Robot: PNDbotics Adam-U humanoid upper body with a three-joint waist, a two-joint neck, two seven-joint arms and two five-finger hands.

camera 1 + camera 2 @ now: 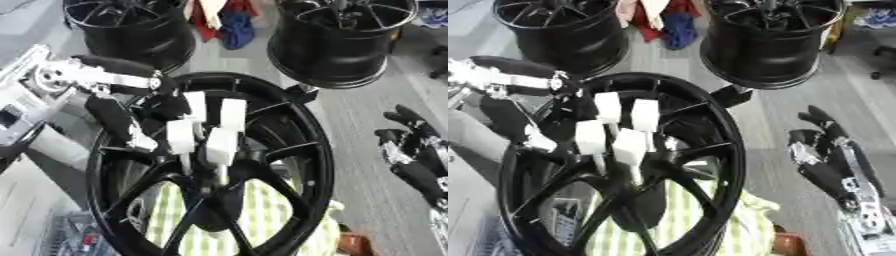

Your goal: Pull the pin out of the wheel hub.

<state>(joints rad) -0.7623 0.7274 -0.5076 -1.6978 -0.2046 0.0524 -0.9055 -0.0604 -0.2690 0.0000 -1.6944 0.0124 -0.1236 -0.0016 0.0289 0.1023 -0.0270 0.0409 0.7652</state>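
Note:
A large black spoked wheel hub (297,130) fills the middle, tilted toward me. My left hand (179,107) reaches in from the left over its spokes. Its fingers (232,115) slant down toward the hub's centre (214,187), and the thumb is off to the left. Thin pale stems (222,174) show just under the white heads of the pegs; I cannot tell whether one is the pin or whether the hand touches it. My right hand (824,150) rests open at the right, fingers up, clear of the wheel.
Two more black wheels stand at the back, one left (131,30) and one right (337,42), with red and blue cloth (226,22) between them. A green-and-white checked cloth (262,210) lies under the hub. An orange object (354,245) sits at the bottom right.

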